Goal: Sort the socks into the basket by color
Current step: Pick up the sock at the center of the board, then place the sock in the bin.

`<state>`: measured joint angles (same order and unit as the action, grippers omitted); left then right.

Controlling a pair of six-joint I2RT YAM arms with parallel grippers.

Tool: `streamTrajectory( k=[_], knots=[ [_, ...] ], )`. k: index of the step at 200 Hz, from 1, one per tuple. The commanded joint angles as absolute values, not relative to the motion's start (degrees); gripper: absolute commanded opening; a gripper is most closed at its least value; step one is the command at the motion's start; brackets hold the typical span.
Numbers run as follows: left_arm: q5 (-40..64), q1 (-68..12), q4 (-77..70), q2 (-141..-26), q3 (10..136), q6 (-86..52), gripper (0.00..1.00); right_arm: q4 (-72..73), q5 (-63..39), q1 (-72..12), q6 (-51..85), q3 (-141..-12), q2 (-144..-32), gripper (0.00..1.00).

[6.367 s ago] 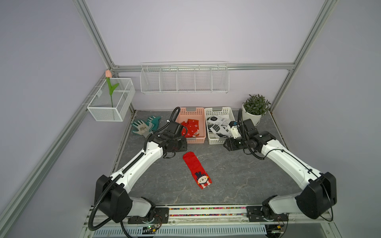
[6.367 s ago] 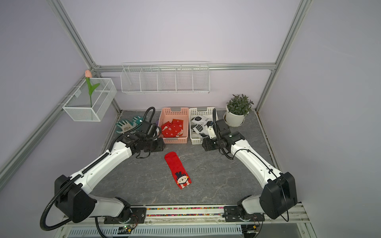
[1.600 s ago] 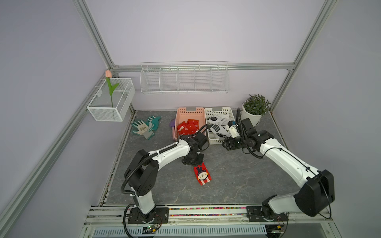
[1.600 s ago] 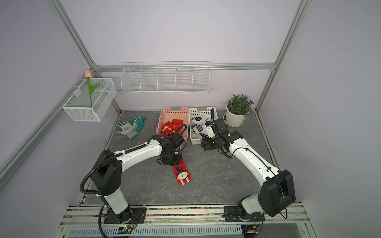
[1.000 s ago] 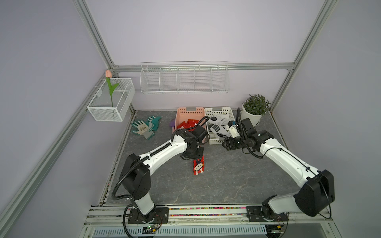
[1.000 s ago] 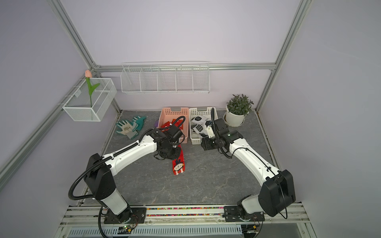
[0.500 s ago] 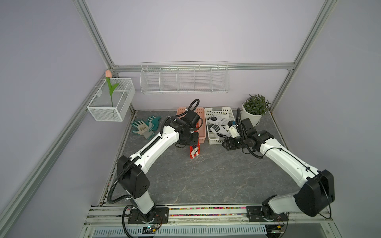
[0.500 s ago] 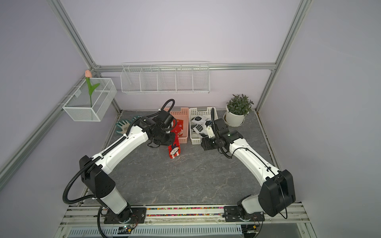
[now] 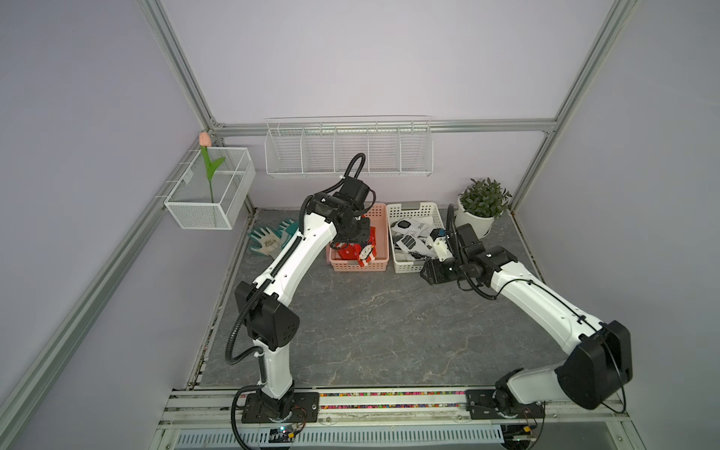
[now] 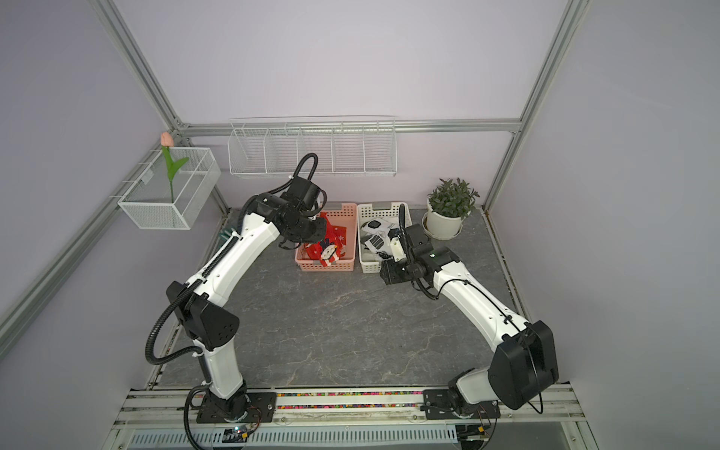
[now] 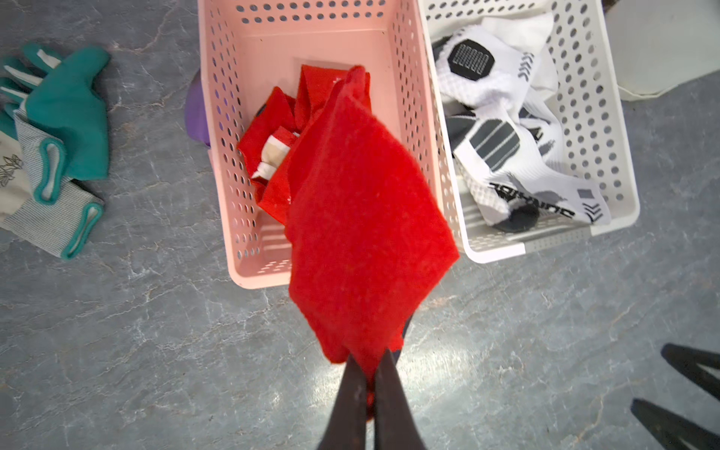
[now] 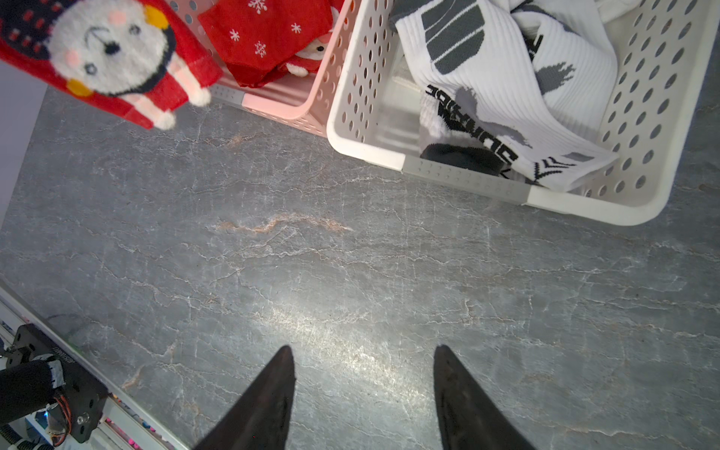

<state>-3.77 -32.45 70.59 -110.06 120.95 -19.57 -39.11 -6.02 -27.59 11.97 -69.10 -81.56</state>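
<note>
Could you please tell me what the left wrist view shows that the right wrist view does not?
Only the left wrist view shows the teal gloves lying on the table, and the left tool pinching the plain side of the held red sock. Only the right wrist view shows that sock's white-faced figure side and the base rail. Both show the pink basket holding red socks and the white basket holding white socks.
</note>
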Motion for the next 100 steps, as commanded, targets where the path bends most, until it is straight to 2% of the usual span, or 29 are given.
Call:
streamTrajectory(
  k=[1, 35, 100],
  knots=[
    [-2.9, -30.5, 72.5, -113.5, 125.7, -18.6, 0.07, -39.4, -6.2, -27.7, 11.3, -68.5, -81.7, 0.59],
    [-2.1, -29.4, 72.0, -117.6, 131.9, -17.8, 0.07, -39.8, -6.1, -27.6, 10.9, -68.7, -81.6, 0.59],
    [-1.3, -28.5, 70.0, -121.6, 135.0, -18.0, 0.07, -40.3, -5.9, -27.2, 10.6, -68.6, -81.2, 0.59]
  ],
)
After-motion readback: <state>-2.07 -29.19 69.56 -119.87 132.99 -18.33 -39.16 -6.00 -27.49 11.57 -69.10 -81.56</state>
